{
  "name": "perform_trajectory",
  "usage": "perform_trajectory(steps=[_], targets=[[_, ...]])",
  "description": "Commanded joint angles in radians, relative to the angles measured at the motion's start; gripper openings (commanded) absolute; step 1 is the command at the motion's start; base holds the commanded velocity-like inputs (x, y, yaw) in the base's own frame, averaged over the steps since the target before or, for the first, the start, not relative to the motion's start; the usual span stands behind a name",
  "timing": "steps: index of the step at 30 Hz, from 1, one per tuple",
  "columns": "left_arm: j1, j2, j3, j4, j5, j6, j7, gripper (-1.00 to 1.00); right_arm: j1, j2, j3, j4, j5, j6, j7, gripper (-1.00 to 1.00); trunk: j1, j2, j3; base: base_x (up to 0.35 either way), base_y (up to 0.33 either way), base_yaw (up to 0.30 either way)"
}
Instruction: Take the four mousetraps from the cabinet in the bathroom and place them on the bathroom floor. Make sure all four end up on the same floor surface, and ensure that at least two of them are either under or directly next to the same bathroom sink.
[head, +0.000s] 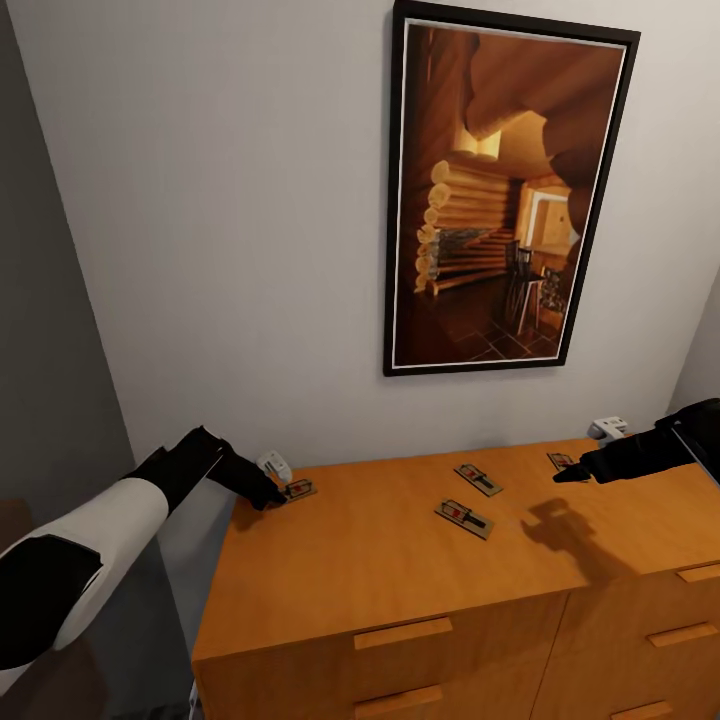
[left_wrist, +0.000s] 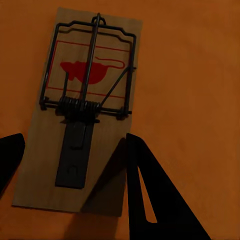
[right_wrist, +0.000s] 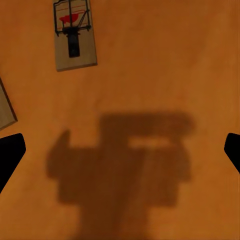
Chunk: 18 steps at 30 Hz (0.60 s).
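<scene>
4 mousetraps lie flat on the cabinet (head: 400, 560) top: far-left one (head: 298, 489) w/ left gripper (head: 272, 497) over it, fingers spread either side, not closed; two mid-top (head: 478, 479) (head: 464, 517), one far right (head: 562, 461). Right gripper (head: 572, 474) hangs wide open just by the far-right trap, holding nothing. Framed picture (head: 500, 190) on wall behind.

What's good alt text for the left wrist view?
A mousetrap, a tan wooden board with a dark wire spring bar and a red mouse outline, lies flat on the orange-brown cabinet top. The open left pincer straddles its near end, its dark fingers on either side.
</scene>
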Motion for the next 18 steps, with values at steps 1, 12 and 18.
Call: perform_trajectory(steps=[1, 12, 18], targets=[[0.000, 0.001, -0.008, 0.044, -0.023, 0.000, -0.004, -1.00, -0.001, -0.001, 0.002, -0.001, 0.008, 0.004, 0.008, 1.00, 0.000, -0.001, -0.001, 0.000, 0.000, 0.000], [0.000, -0.001, -0.008, 0.044, -0.023, 0.001, -0.006, -1.00, -0.001, -0.001, 0.003, -0.001, 0.008, 0.004, 0.008, 1.00, 0.000, -0.001, -0.001, 0.000, 0.000, 0.000], [0.000, -0.001, -0.008, 0.044, -0.023, 0.001, -0.007, -1.00, -0.001, -0.001, 0.003, -0.001, 0.008, 0.004, 0.008, 1.00, -0.023, 0.041, 0.017, 0.000, 0.000, 0.000]])
